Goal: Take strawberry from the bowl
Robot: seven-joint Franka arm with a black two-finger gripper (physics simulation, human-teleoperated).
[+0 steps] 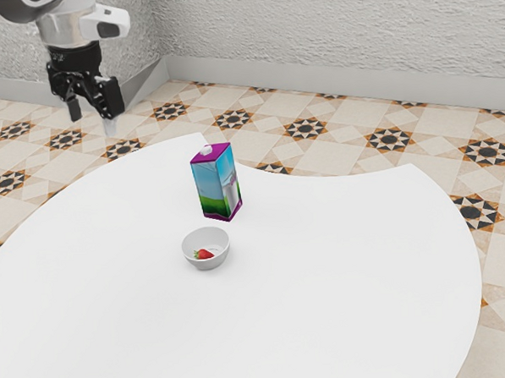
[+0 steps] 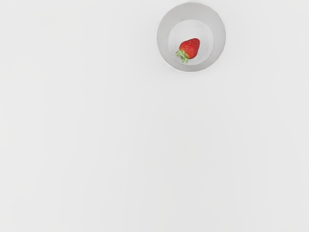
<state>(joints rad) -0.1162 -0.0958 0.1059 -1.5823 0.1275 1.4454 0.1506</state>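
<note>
If we lower our spread black hand [image 1: 92, 118] off-centre, we may tip the round white bowl [image 2: 164, 38] below, jostling the red, leafy strawberry [image 2: 190, 48].

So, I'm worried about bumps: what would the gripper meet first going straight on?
Probably the bare tabletop: the gripper points down, and the bowl seems off to one side, though the height is unclear.

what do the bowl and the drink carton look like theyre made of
The bowl looks like glazed ceramic or smooth plastic: pale grey, evenly shaded, faintly glossy at most. The drink carton is probably coated paperboard, given its flat printed sides and crisp folded edges; its white cap looks like plastic.
</note>
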